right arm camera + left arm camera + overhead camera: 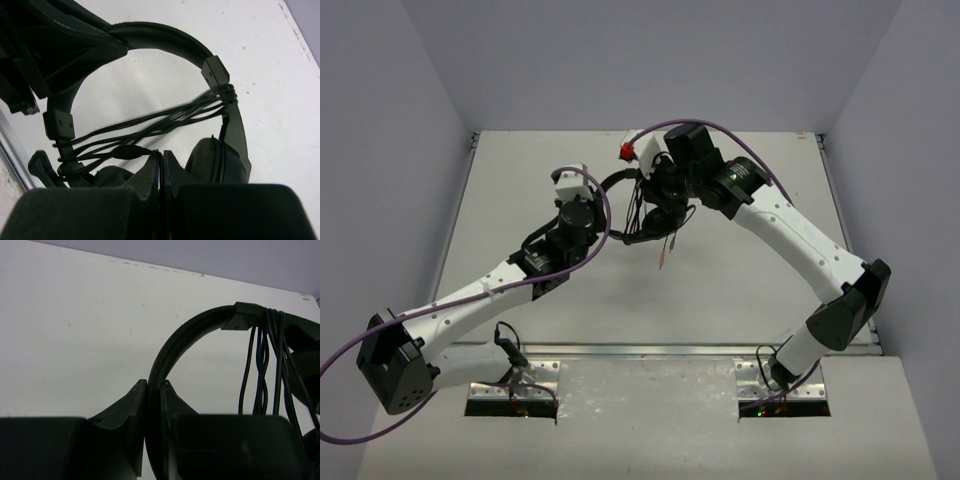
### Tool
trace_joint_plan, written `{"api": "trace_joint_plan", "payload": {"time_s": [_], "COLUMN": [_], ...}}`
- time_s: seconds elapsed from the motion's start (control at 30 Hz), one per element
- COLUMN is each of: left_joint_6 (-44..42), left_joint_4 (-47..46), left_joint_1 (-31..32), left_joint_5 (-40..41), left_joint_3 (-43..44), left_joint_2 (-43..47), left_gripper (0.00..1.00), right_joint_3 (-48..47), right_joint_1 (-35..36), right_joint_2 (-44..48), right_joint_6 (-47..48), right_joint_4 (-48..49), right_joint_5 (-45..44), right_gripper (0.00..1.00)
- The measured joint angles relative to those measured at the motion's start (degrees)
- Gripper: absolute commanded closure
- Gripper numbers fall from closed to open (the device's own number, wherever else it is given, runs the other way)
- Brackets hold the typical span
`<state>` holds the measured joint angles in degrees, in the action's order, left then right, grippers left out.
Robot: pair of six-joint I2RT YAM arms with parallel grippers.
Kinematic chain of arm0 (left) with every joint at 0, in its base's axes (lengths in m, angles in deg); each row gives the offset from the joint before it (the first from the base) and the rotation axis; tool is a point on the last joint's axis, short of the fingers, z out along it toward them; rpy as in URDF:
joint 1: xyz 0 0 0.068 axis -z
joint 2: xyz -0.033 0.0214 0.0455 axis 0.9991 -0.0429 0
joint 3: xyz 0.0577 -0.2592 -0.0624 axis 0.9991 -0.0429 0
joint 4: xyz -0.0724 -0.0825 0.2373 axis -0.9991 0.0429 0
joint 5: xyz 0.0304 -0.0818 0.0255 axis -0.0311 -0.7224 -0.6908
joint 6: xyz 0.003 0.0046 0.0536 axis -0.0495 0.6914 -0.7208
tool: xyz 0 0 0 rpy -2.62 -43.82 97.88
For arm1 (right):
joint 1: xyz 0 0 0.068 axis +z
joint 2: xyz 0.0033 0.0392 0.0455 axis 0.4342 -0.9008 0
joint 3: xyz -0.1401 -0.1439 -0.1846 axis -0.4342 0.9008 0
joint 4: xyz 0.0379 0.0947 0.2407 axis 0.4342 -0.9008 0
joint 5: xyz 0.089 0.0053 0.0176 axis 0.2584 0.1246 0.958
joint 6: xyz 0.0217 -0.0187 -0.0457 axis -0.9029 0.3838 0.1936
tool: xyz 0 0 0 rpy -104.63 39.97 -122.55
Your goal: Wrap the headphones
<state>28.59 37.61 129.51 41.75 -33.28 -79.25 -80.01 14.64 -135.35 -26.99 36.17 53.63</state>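
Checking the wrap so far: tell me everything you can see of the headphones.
The headphones are black, matte plastic, held above the table. The thin arched headband is clamped between the fingers of the left gripper. The dark cable runs in several strands across the arch. The right gripper pinches one strand beside a padded earcup.

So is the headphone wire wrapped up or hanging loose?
Mostly wrapped: the cable loops several times across the headphones; a short plug end dangles.
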Motion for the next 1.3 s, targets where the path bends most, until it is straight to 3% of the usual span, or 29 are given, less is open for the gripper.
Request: {"api": "trace_joint_plan", "payload": {"time_s": [0.23, 0.37, 0.6, 0.7, 0.83, 0.93, 1.03, 1.13, 1.3], "left_joint_6": [-1.1, -2.0, -2.2, -2.7, -3.3, -4.4, -4.7, -4.6, -4.4], "left_joint_4": [-4.5, -4.7, -1.3, 0.3, 3.0, 5.3, 6.0, 5.9, 6.8], "left_joint_1": [0.0, 0.4, 1.0, 1.2, 1.4, 2.4, 2.9, 2.9, 2.9], "left_joint_5": [-1.6, -2.8, -7.9, -9.0, -10.1, -12.0, -12.3, -12.3, -11.5], "left_joint_3": [-4.2, -4.3, -3.9, -3.9, -3.9, -3.9, -3.9, -4.0, -4.0], "left_joint_2": [2.1, 0.3, -7.6, -7.2, -5.4, -3.2, -2.4, -2.4, -2.0], "left_gripper": [1.00, 1.00, 1.00, 1.00, 1.00, 1.00, 1.00, 1.00, 1.00], "right_joint_3": [-5.2, -2.0, 3.6, 6.4, 7.7, 7.7, 7.7, 7.7, 12.4], "right_joint_1": [0.3, 0.3, 0.3, 0.2, -0.1, -1.8, -3.4, -4.6, -6.1], "right_joint_2": [-1.0, -0.8, -2.5, -3.6, -4.6, -5.2, -5.4, -5.4, -4.9], "right_joint_6": [8.2, 11.6, 12.8, 12.3, 11.5, 10.5, 9.4, 8.2, 6.4], "right_joint_4": [-6.9, -5.1, -1.8, 1.2, 4.7, 9.1, 10.9, 11.0, 13.5], "right_joint_5": [-2.3, -5.7, -7.4, -7.5, -8.2, -9.8, -10.4, -9.6, -7.0], "right_gripper": [0.98, 0.91, 0.88, 0.85, 0.67, 0.64, 0.71, 0.97, 0.99]}}
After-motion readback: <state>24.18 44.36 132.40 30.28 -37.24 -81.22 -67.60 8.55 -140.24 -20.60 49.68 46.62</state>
